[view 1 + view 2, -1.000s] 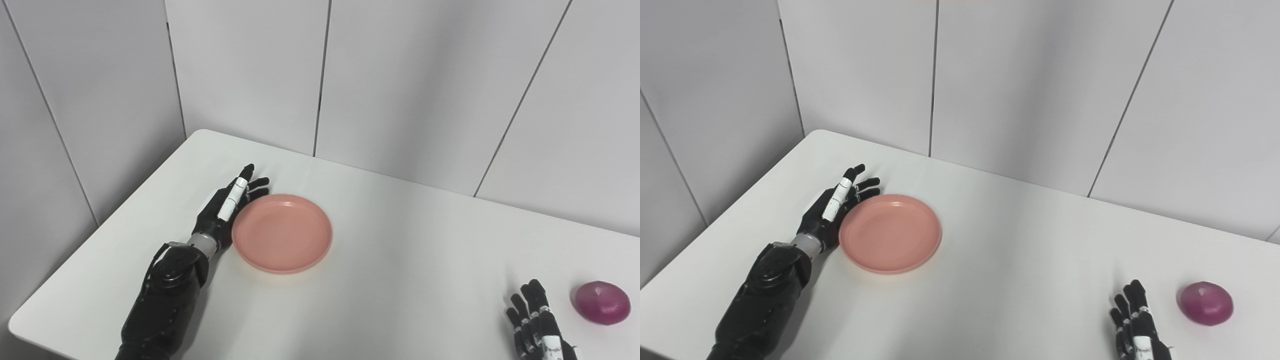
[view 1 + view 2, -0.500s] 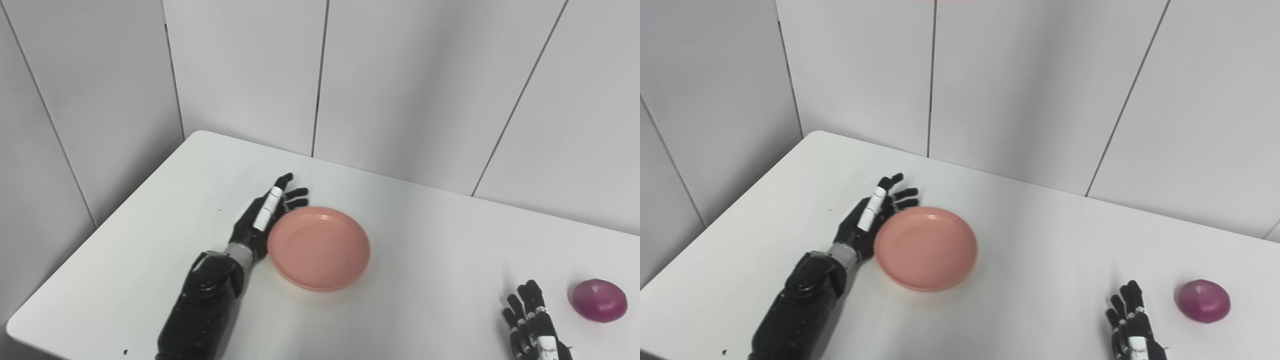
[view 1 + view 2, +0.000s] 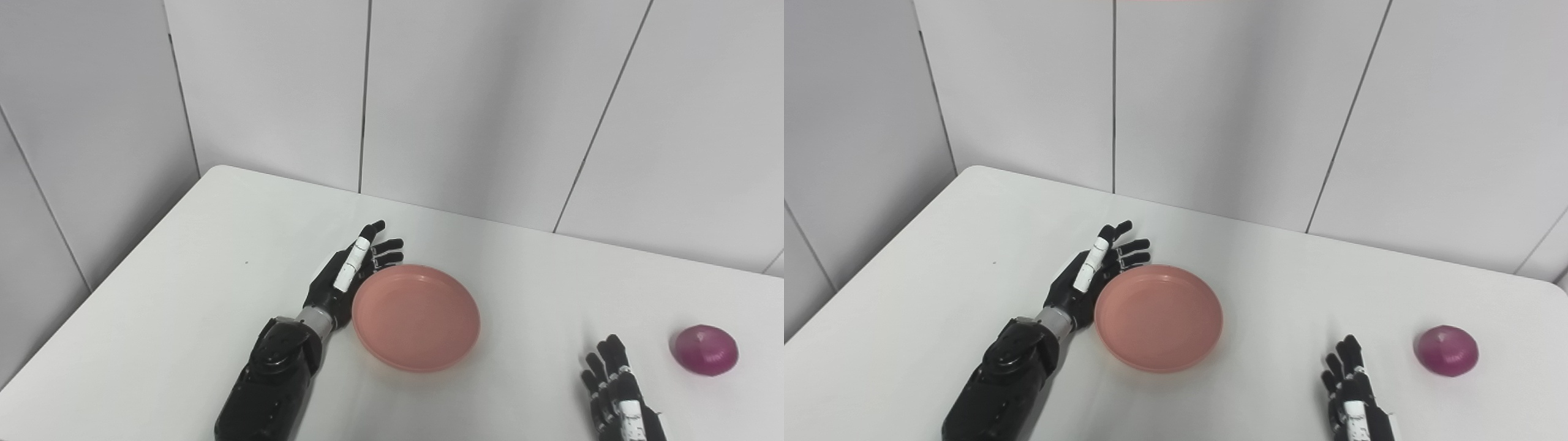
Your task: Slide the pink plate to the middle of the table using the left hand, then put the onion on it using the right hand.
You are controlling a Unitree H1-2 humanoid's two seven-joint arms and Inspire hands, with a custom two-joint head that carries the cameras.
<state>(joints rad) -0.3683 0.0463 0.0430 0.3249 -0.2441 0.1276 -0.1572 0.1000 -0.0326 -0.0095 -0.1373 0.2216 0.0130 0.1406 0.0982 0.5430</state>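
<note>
Plate slide in hand: pink plate [image 3: 416,317] pushed at centre frame by open left hand [image 3: 352,272].
Next, onion [image 3: 704,350] at lower right is to be grasped by idle, open right hand [image 3: 618,398].

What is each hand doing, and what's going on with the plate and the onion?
left hand: open, flat against the plate's left rim.
right hand: open, holding nothing, near the onion.
pink plate: upright, nothing on it.
onion: on the table, untouched.
</note>
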